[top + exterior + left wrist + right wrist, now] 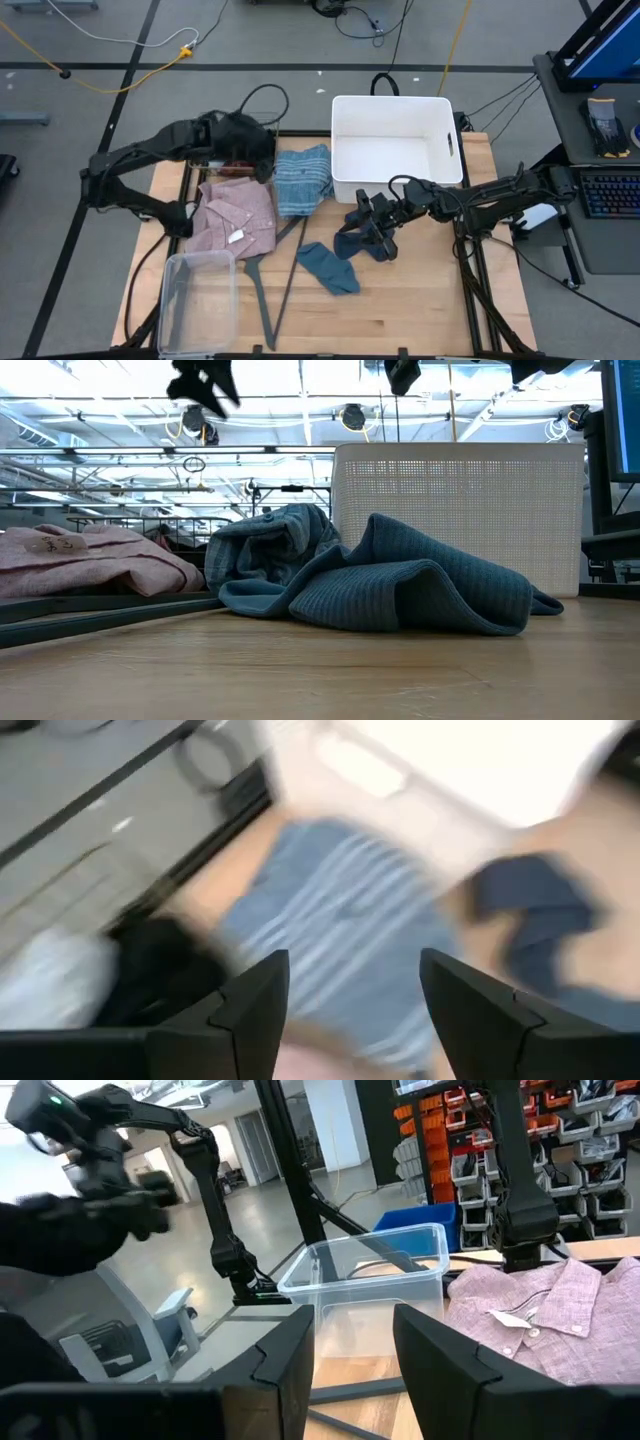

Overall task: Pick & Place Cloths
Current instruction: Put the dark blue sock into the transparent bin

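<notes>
High view: my left jaws [240,140] hover at 11 o'clock of the surface [420,310], above the blue striped towel [302,178] beside the pink checked shirt [238,215]. My right jaws [372,228] sit over a navy piece [352,243]; a teal piece [328,268] lies at 6 o'clock of the white bin [392,148]

Low view: teal folds heap loosely

Left wrist view: jaws wide, empty

Right wrist view: jaws parted, empty; I judge loose folds may drag neighbours
</notes>
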You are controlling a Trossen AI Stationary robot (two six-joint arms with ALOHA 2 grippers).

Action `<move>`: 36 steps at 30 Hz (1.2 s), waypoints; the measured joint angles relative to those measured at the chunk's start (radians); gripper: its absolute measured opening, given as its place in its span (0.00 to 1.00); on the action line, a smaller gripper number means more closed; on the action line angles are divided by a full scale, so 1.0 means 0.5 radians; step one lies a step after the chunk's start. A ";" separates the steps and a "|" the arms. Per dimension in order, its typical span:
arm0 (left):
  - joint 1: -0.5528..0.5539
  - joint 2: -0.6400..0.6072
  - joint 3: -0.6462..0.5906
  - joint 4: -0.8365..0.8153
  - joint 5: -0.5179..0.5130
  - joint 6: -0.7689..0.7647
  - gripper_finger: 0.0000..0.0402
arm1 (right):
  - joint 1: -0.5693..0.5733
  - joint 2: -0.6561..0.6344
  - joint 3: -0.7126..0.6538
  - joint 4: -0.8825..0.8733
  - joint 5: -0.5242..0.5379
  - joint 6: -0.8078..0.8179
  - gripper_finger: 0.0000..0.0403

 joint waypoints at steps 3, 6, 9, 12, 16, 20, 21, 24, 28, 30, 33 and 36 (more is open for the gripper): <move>-0.179 -0.023 0.000 0.211 0.027 -0.040 0.57 | 0.004 0.000 0.000 0.001 -0.001 -0.001 0.32; -0.355 -0.022 0.000 0.414 0.023 0.043 0.57 | 0.023 0.000 0.000 0.000 -0.008 -0.013 0.32; -0.522 -0.016 -0.033 0.642 -0.029 0.121 0.53 | 0.068 0.000 0.000 0.001 -0.053 -0.108 0.32; -0.662 -0.010 -0.099 0.791 -0.079 0.157 0.44 | 0.142 0.000 0.000 0.001 -0.052 -0.175 0.32; -0.809 -0.012 -0.206 0.932 -0.163 0.101 0.27 | 0.257 0.000 0.000 0.000 -0.049 -0.278 0.32; -0.929 -0.011 -0.352 1.124 -0.239 0.010 0.11 | 0.388 0.000 0.000 -0.030 0.063 -0.311 0.32; -0.957 -0.012 -0.393 1.190 -0.245 0.000 0.08 | 0.425 0.000 0.000 -0.053 0.112 -0.311 0.32; -1.042 -0.012 -0.515 1.379 -0.305 0.000 0.01 | 0.531 -0.014 0.000 -0.189 0.261 -0.340 0.29; -1.157 -0.033 -0.644 1.497 -0.443 -0.016 0.03 | 0.655 -0.049 0.000 -0.398 0.447 -0.348 0.23; -1.206 -0.042 -0.699 1.543 -0.476 -0.044 0.02 | 0.704 -0.070 0.000 -0.466 0.500 -0.348 0.19; -1.265 -0.072 -0.770 1.597 -0.508 -0.066 0.01 | 0.775 -0.101 0.000 -0.539 0.541 -0.329 0.15; -1.311 -0.135 -0.851 1.645 -0.576 -0.088 0.02 | 0.818 -0.125 0.000 -0.599 0.587 -0.297 0.10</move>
